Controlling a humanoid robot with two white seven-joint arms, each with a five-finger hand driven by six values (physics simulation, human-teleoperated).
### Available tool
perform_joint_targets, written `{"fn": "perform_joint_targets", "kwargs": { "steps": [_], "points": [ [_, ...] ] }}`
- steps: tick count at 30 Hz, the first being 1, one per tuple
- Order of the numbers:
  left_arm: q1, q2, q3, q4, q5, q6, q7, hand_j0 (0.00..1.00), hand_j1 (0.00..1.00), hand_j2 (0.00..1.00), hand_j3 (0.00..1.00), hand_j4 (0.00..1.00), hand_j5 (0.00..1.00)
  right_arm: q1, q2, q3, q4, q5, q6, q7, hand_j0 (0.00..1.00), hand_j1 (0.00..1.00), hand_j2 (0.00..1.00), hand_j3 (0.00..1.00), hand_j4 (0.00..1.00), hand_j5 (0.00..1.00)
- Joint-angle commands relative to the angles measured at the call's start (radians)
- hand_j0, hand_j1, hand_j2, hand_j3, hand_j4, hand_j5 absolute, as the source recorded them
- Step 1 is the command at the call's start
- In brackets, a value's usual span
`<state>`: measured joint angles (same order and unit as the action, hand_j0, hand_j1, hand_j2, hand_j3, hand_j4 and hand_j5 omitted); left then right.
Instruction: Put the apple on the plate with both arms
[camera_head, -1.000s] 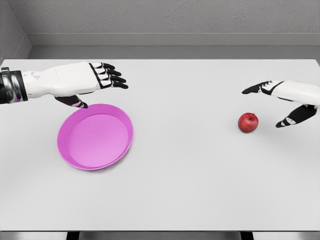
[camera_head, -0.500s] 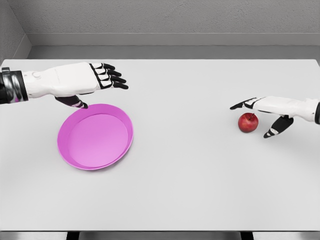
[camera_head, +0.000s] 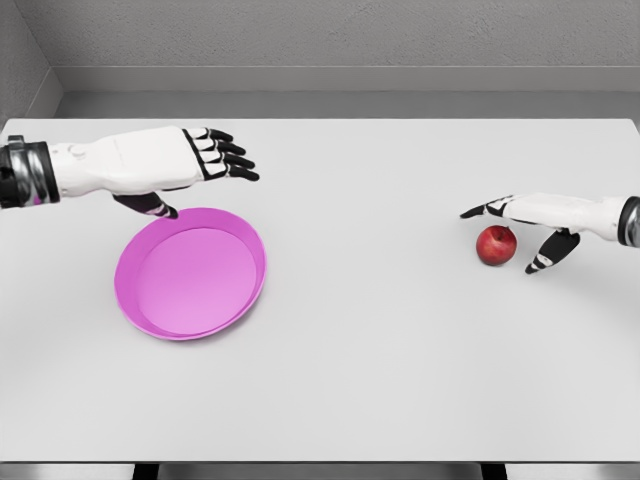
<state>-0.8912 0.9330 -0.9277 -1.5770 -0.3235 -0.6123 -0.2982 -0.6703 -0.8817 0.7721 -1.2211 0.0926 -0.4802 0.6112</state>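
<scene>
White worktop (camera_head: 400, 360) fills most of the view, and it carries two things: one apple (camera_head: 496, 245) and one plate (camera_head: 191, 273).

One red apple sits on the right part of the worktop, about midway between the near and far edges, with a small stem on top. It rests on the bare surface, well apart from the plate.

One pink round plate with a raised rim lies on the left part of the worktop, with nothing in it.

Two arms show, one from each side. The right robot hand (camera_head: 525, 222) reaches in from the right edge and hangs right at the apple. Its fingers (camera_head: 478, 211) stretch out flat to the left over the top of the apple, and its thumb (camera_head: 545, 258) points down on the right side of the fruit. The hand is wide, with the apple sitting in the gap between fingers and thumb; whether any finger touches the apple cannot be told, and the grasp is not closed.

The left robot hand (camera_head: 185, 165) comes in from the left edge and hovers over the far rim of the plate. Its four black-tipped fingers are spread and point right, and its thumb dips toward the plate's far-left rim. It holds nothing.
</scene>
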Motion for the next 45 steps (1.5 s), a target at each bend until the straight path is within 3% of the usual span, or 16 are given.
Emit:
{"fn": "perform_joint_targets", "kwargs": {
  "steps": [1, 7, 9, 13, 22, 28, 32, 39, 42, 45],
  "points": [
    [0.000, -0.003, 0.001, 0.000, 0.006, 0.001, -0.004, 1.00, 1.00, 1.00, 1.00, 1.00, 1.00, 0.000, 0.007, 0.001, 0.015, 0.004, 0.002, 0.000, 1.00, 1.00, 1.00, 1.00, 1.00, 1.00],
    [-0.002, -0.003, 0.001, 0.000, 0.006, 0.001, -0.009, 1.00, 1.00, 1.00, 1.00, 1.00, 1.00, -0.006, 0.012, 0.001, 0.023, 0.004, 0.000, 0.000, 1.00, 1.00, 1.00, 1.00, 1.00, 1.00],
    [-0.002, -0.003, 0.001, 0.000, 0.006, 0.001, -0.009, 1.00, 1.00, 1.00, 1.00, 1.00, 1.00, -0.008, 0.012, 0.001, 0.023, 0.004, 0.000, 0.000, 0.93, 0.93, 0.93, 0.93, 0.93, 0.93],
    [-0.002, -0.003, 0.001, 0.000, 0.006, 0.001, -0.010, 1.00, 1.00, 1.00, 1.00, 1.00, 1.00, -0.008, 0.018, 0.016, 0.021, 0.004, -0.001, 0.000, 0.90, 0.90, 0.90, 0.90, 0.90, 0.90],
    [-0.002, -0.003, 0.001, 0.000, 0.006, 0.001, -0.022, 1.00, 1.00, 1.00, 1.00, 1.00, 1.00, -0.009, 0.027, 0.016, 0.021, 0.004, -0.001, 0.000, 0.72, 0.72, 0.72, 0.72, 0.72, 0.72],
    [-0.002, -0.003, 0.003, 0.000, 0.006, 0.001, -0.022, 1.00, 1.00, 1.00, 1.00, 1.00, 1.00, -0.009, 0.027, 0.018, 0.021, 0.004, -0.005, 0.000, 0.67, 0.67, 0.67, 0.67, 0.67, 0.67],
    [-0.002, -0.003, 0.003, 0.000, 0.006, 0.001, -0.022, 1.00, 1.00, 1.00, 1.00, 1.00, 1.00, -0.009, 0.029, 0.016, 0.020, 0.002, -0.006, 0.000, 0.48, 0.48, 0.48, 0.48, 0.48, 0.48],
    [-0.002, -0.003, 0.003, 0.000, 0.006, 0.001, -0.022, 1.00, 1.00, 1.00, 1.00, 1.00, 1.00, -0.020, 0.035, 0.015, 0.020, -0.005, -0.008, 0.000, 0.41, 0.41, 0.41, 0.41, 0.41, 0.41],
    [-0.002, -0.003, 0.003, 0.000, 0.006, 0.001, -0.022, 1.00, 1.00, 1.00, 1.00, 1.00, 1.00, -0.029, 0.038, 0.013, 0.000, -0.014, -0.072, 0.000, 0.41, 0.41, 0.41, 0.41, 0.41, 0.41],
    [-0.002, -0.003, 0.003, 0.000, 0.006, 0.001, -0.022, 1.00, 1.00, 1.00, 1.00, 1.00, 1.00, -0.034, 0.038, 0.015, -0.103, -0.080, -0.097, 0.000, 0.42, 0.42, 0.42, 0.42, 0.42, 0.42]
  ]
}}
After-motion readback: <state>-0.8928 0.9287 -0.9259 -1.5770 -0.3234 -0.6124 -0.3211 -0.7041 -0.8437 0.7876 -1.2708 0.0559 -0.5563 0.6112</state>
